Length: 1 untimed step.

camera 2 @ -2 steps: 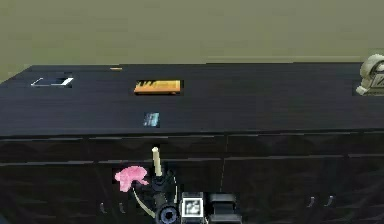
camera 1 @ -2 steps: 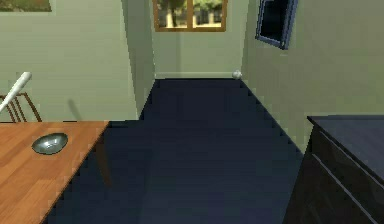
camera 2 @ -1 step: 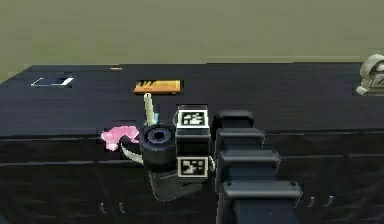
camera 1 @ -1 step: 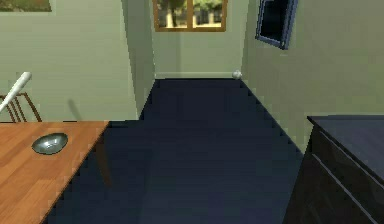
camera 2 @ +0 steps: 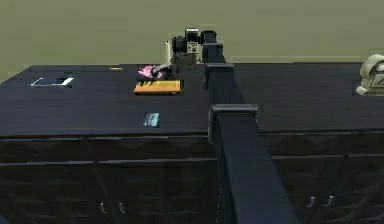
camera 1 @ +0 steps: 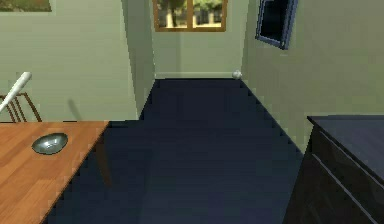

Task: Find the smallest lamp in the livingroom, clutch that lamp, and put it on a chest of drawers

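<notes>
Here, pink blob [camera 2: 150, 71] near jaws.

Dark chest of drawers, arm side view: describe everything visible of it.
The chest of drawers is near black, with a flat top and a front split by thin seams, small pale handles low down. It stands against an olive wall. On its top lie a white-edged flat item, an orange flat thing with something pink at it, a small teal card and a pale rounded object at the right edge. The arm reaches across the top; whether the gripper touches it cannot be told.
</notes>
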{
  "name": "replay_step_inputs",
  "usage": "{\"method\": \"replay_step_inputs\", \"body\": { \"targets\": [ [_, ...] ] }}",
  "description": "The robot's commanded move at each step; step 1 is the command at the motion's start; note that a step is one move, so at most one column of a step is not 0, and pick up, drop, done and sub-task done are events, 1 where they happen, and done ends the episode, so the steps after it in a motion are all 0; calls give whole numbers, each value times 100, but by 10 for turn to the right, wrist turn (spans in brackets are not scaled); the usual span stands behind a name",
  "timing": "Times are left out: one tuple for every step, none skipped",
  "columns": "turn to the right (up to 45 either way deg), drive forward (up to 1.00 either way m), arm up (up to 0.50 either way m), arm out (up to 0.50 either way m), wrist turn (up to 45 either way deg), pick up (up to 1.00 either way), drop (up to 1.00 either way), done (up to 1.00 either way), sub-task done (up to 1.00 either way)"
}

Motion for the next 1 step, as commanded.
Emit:
{"method": "replay_step_inputs", "body": {
  "targets": [
    [0, 0, 0, 0, 300, 0, 0, 0, 0]
  ]
}}
